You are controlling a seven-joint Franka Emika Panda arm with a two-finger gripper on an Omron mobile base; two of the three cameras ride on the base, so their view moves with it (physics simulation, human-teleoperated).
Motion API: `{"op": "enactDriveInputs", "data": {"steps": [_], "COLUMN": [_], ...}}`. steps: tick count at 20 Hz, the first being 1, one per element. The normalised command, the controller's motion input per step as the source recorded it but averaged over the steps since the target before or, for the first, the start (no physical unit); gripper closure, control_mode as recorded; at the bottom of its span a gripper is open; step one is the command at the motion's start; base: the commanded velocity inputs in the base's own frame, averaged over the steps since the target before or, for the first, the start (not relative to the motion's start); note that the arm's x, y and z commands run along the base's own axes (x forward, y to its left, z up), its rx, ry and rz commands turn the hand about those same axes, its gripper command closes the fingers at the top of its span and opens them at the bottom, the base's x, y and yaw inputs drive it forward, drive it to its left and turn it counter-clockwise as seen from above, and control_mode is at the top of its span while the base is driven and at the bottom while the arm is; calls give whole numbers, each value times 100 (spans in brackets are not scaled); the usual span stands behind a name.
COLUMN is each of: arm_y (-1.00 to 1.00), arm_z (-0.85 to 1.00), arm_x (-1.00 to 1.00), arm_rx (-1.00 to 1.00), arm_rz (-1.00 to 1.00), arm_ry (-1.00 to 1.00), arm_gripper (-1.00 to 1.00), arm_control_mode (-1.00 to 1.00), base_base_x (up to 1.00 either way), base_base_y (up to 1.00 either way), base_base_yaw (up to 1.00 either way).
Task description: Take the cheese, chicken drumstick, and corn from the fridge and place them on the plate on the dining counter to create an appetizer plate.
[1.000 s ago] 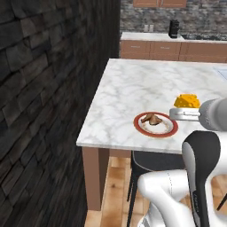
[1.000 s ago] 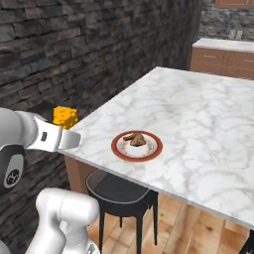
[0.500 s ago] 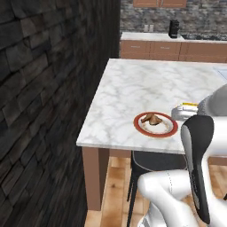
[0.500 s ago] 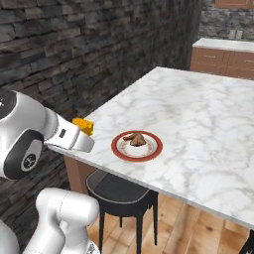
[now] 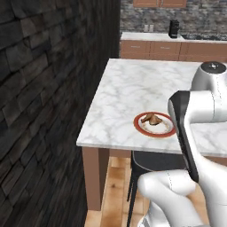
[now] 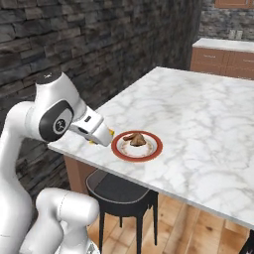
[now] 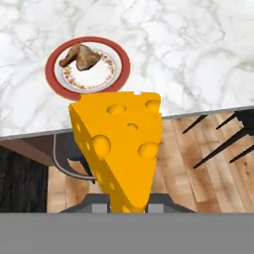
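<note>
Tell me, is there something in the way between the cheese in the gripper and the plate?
Nothing visible blocks it. The cheese is held in the gripper near the dining counter edge, beside the plate. The chicken drumstick occupies one side of the plate; the rest is free.

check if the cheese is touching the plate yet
Apart. In the hand view the cheese is held in the gripper, off the dining counter edge above the floor, while the plate with the chicken drumstick sits farther in.
</note>
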Motion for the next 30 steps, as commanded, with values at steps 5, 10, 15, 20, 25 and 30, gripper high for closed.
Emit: {"op": "enactDriveInputs", "data": {"steps": [5, 10, 15, 20, 25, 30], "arm_y": [-20, -27, -27, -24, -12, -6], "arm_z": [-56, -62, -47, -17, -9, -31], "arm_x": [55, 35, 33, 28, 38, 49], "arm_rx": [0, 1, 0, 0, 0, 0], "arm_rz": [-1, 1, 4, 3, 1, 2], "arm_ry": [4, 0, 0, 0, 1, 0], "arm_gripper": [100, 100, 100, 100, 100, 100], "arm_control_mode": [-100, -100, -100, -100, -100, -100], "base_base_x": [0, 0, 0, 0, 0, 0], "base_base_y": [0, 0, 0, 0, 0, 0], "base_base_yaw": [0, 0, 0, 0, 0, 0]}}
